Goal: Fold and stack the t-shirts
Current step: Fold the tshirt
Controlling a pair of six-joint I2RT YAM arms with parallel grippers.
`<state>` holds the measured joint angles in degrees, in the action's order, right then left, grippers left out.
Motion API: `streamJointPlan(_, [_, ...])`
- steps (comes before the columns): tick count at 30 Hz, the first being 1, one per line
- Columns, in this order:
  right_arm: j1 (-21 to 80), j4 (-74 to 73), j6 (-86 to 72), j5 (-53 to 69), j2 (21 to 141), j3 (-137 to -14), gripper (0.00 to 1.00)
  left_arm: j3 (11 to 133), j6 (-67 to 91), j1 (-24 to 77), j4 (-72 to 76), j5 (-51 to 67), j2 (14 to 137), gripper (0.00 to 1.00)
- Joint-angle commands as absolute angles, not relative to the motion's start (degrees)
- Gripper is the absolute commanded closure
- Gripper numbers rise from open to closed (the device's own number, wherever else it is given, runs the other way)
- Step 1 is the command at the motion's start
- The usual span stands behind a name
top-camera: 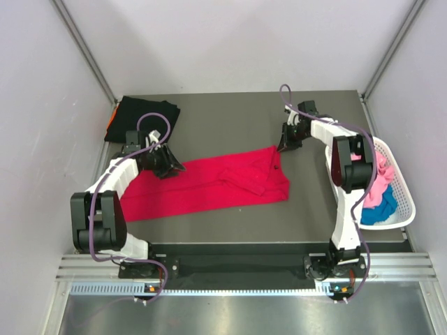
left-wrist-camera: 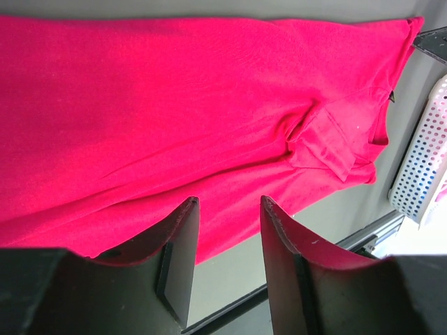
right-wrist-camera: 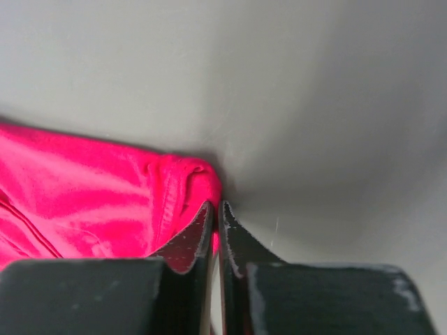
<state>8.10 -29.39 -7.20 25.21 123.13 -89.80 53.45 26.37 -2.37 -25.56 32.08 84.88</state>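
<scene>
A bright red t-shirt lies spread in a long strip across the middle of the table, and it fills the left wrist view. My left gripper hovers over its back left edge, open, with cloth and bare table showing in the gap. My right gripper is at the shirt's back right corner. Its fingers are shut, with the red corner pinched at their tips. A folded black t-shirt rests at the back left on an orange one.
A white lattice basket stands at the table's right edge, holding a pink shirt and a blue one. It also shows in the left wrist view. Grey walls enclose the table on three sides.
</scene>
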Motion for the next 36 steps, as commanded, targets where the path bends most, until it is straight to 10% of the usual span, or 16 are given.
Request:
streamJointPlan(1, [7.0,-30.0,-5.5,24.8,124.9,-92.5,1.0,54.0,25.4,-2.2,-23.6,32.0,83.9,0.55])
streamJointPlan(18, [4.3,-40.2,-8.3,18.6,142.9,-125.5,0.99,58.3,23.8,-1.9,-28.0,19.2,78.4,0.54])
streamJointPlan(36, [2.8,-5.4,-29.0,22.9,153.2,-135.6,0.99,55.5,23.0,-0.2,-25.2,24.1,81.8,0.53])
